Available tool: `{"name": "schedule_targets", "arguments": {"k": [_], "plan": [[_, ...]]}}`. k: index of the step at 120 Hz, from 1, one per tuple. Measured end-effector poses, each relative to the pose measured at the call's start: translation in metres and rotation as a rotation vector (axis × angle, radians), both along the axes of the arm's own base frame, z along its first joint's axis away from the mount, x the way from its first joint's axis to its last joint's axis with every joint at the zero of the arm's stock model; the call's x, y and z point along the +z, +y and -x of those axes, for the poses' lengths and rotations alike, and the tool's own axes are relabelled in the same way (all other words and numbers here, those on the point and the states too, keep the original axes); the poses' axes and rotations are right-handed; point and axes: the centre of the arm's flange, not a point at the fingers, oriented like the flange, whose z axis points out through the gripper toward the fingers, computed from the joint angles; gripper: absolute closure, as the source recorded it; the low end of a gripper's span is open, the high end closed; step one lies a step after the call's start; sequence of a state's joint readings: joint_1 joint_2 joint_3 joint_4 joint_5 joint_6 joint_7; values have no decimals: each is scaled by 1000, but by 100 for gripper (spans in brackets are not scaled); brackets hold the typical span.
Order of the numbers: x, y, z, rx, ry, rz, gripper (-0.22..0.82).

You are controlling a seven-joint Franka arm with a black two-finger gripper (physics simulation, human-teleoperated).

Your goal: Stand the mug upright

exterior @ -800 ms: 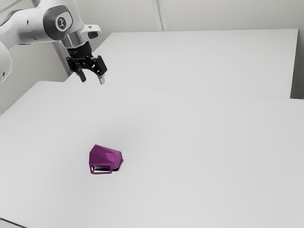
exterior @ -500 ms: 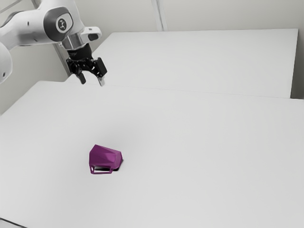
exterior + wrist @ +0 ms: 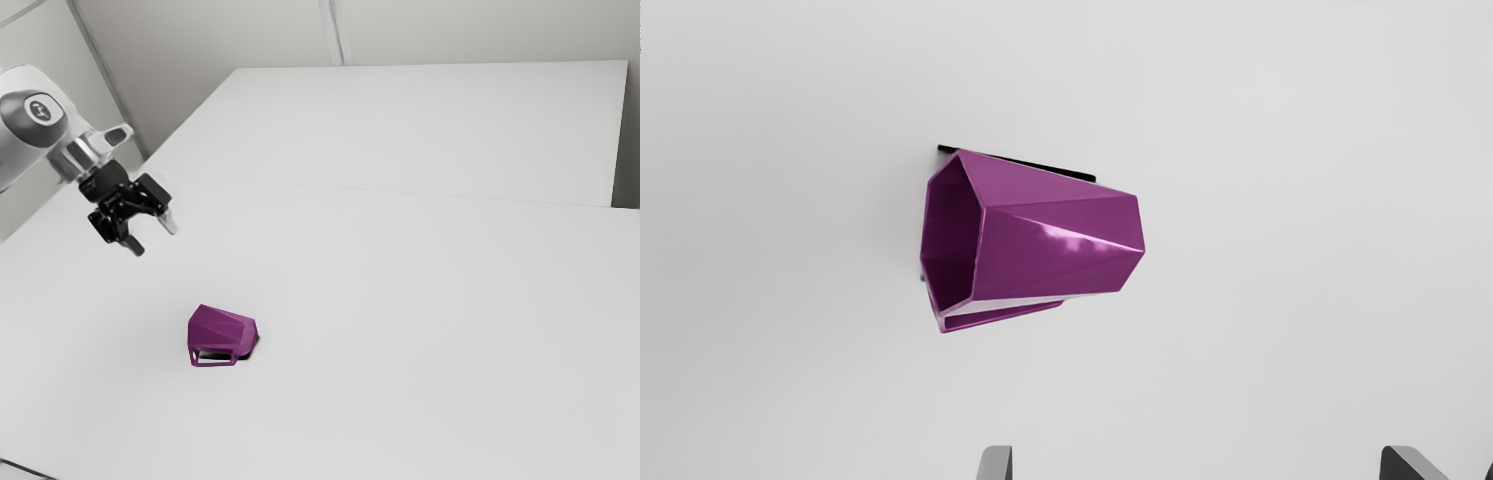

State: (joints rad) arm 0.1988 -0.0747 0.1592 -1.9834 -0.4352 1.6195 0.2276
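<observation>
Reaching in from the exterior view's left with the white arm [image 3: 20, 145], and holding the gripper [image 3: 152, 238] in the air above the pale table [image 3: 420, 330], tilted, tips pointing down and toward the exterior view's right. Keeping the jaws wide apart, with nothing gripped; in the wrist view, showing the tips of both fingers [image 3: 995, 465] with a broad gap between.

Seeing the purple mug [image 3: 222, 328] on the table, at the near side and left of centre in the exterior view, well apart from the gripper and to the right of it. Lying on its side, not upright, wide end toward the exterior view's left and narrower base toward the right. Made up of flat facets, with a bright glint along one of them. Looking partly into the open mouth [image 3: 952, 240] from the wrist camera. Carrying the thin, angular handle [image 3: 215, 365] along the near side of the mug in the exterior view.

Noticing also a black strip [image 3: 1020, 161] along the mug's side away from the fingers; cannot tell whether shadow. Beyond the table's faint far line, seeing a broad pale panel [image 3: 430, 125]; at the near left corner, a thin dark line [image 3: 28, 469].
</observation>
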Motion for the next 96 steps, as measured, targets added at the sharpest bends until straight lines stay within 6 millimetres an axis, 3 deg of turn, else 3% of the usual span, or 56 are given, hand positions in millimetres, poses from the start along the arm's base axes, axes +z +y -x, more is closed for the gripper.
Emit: {"name": "schedule_targets", "arguments": {"k": [11, 33, 48, 74, 96], "plan": [[-32, 27, 9, 55, -3, 85, 0], [-111, 53, 15, 118, -17, 235, 0], [-155, 37, 13, 97, -45, 335, 0], [-193, 20, 36, 72, -122, 457, 0], [-200, 12, 43, 13, -188, 532, 0]]}}
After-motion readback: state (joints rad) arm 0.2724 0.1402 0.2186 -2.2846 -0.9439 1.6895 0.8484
